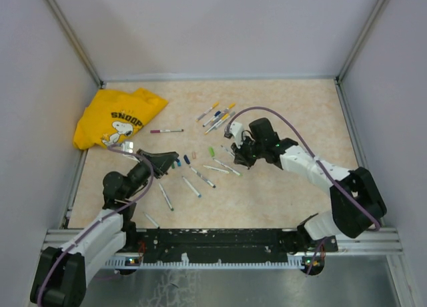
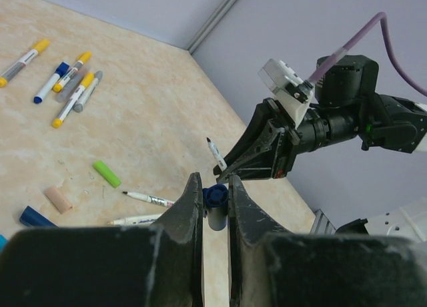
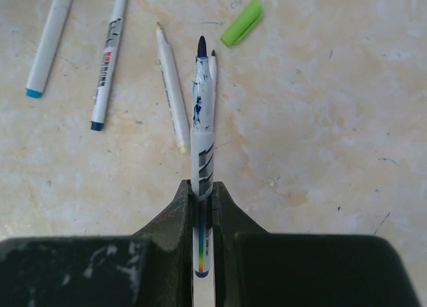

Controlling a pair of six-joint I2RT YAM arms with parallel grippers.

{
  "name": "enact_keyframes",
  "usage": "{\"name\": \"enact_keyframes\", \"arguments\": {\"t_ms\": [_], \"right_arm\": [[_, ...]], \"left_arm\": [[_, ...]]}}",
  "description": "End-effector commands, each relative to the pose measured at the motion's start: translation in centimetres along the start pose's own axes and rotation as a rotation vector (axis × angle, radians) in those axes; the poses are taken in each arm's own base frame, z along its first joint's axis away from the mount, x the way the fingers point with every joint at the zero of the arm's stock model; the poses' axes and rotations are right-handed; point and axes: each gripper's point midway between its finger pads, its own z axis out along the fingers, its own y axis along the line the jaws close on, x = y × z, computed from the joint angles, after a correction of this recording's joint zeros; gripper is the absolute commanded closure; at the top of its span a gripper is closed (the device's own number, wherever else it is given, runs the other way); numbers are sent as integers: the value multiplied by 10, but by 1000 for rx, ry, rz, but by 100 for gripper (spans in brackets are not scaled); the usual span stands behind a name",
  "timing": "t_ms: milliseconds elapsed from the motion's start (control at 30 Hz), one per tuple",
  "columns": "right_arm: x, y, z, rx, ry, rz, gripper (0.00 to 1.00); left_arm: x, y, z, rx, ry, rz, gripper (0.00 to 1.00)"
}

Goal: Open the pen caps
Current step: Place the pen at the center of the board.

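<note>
Start at the rail (image 1: 220, 239) along your near edge. Just beyond it, nearer to you than the yellow shirt (image 1: 120, 117) and off to its right, several bare pens (image 1: 200, 178) lie scattered on the counter (image 1: 293, 107), so that share of the work looks done. Level with them, your left pincer (image 1: 168, 162) is closed narrow on a blue cap (image 2: 215, 197). Your right pincer (image 3: 202, 190), further right of the shirt, is clamped tight on a pen (image 3: 202, 113) whose dark tip is exposed. Cap and pen are apart, so I judge this one opened, with both pieces waiting to be set down. Loose caps rest on the counter nearby, right of the shirt: a green cap (image 2: 107, 173), a tan cap (image 2: 59, 199) and a spare blue cap (image 2: 37, 217). Further out, right of the shirt's far corner, about five capped pens (image 1: 217, 115) lie bunched, wearing yellow and blue caps; these are what is left. One pink-ended pen (image 1: 167, 130) just right of the shirt may be capped too, but I cannot tell. For room, the counter right of that bunch and beyond it runs open to the far wall (image 1: 220, 27), while the shirt crowds the left wall (image 1: 33, 87). The two pincers stand well apart, with loose caps and pens between them, so move them with care.
</note>
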Motion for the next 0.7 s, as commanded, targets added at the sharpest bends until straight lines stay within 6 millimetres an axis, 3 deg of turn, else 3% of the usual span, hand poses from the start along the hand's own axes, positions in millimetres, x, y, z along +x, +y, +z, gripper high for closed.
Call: {"name": "enact_keyframes", "arguments": {"t_ms": [0, 333, 667], "right_arm": [[-17, -29, -1, 122, -17, 7, 100], [2, -36, 14, 135, 76, 66, 100], [7, -34, 20, 118, 94, 92, 100]], "left_arm": [[13, 0, -7, 13, 50, 4, 100], [25, 4, -14, 7, 77, -31, 100], [29, 6, -17, 0, 82, -45, 100]]}}
